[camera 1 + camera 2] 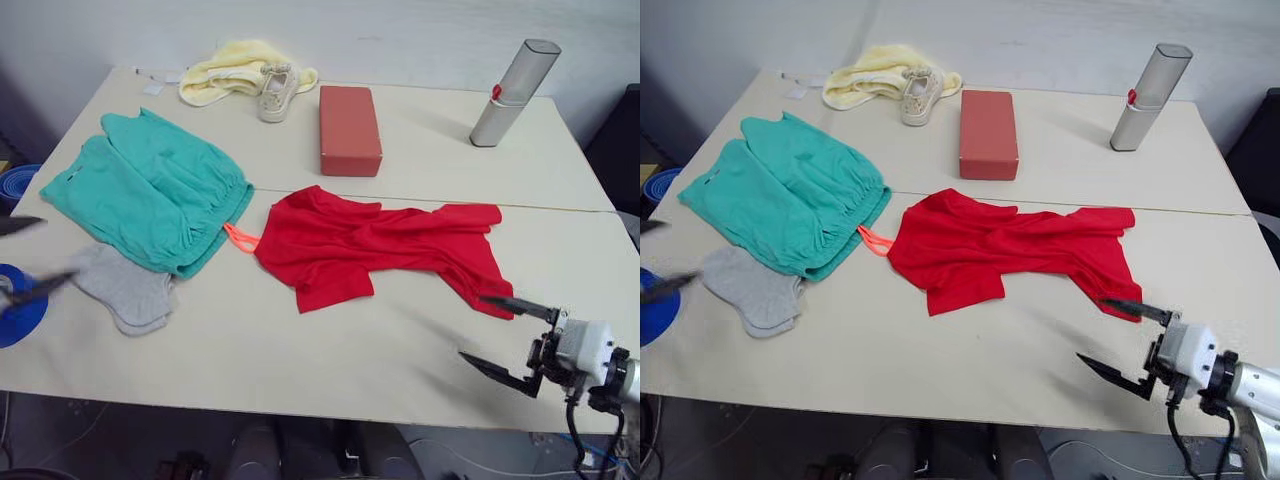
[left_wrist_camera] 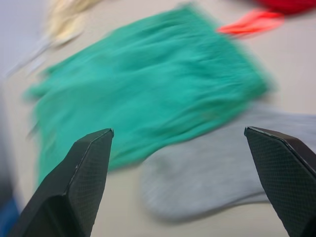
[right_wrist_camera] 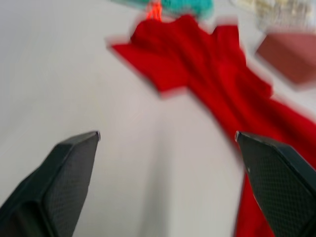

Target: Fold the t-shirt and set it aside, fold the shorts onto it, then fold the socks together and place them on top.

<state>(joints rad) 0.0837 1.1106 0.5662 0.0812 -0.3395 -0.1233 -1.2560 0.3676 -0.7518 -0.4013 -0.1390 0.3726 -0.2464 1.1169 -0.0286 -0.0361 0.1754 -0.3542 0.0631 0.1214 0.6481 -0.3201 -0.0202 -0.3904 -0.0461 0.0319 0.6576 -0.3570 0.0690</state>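
Nothing folded yet, so we're at the very start. The t-shirt (image 1: pixel 385 250) lies crumpled at the centre of the table (image 1: pixel 300 360), a bright red thin cotton heap, one sleeve flopped toward six o'clock, the hem end trailing out to three o'clock. The right gripper (image 1: pixel 500 335) hovers at about four o'clock off that trailing edge, fingers spread wide, holding nothing. The left gripper (image 1: pixel 25 255) sits out at nine o'clock, also spread wide and empty, just left of the socks (image 1: pixel 125 288).

My read: the shirt has to be flattened before any fold. The right fingers should come in low on the near red corner, pinch just the top layer and draw it outward to take out the wrinkles. This cloth is limp and will bunch if dragged fast.

The shorts (image 1: pixel 150 190) spread at ten o'clock, teal, gathered and ruched at the waist, with an orange drawstring loop (image 1: pixel 240 240) nearly touching the shirt. The socks are soft grey knit, stacked, tucked against the shorts' near edge. At twelve o'clock stands a red brick-shaped block (image 1: pixel 349 130).
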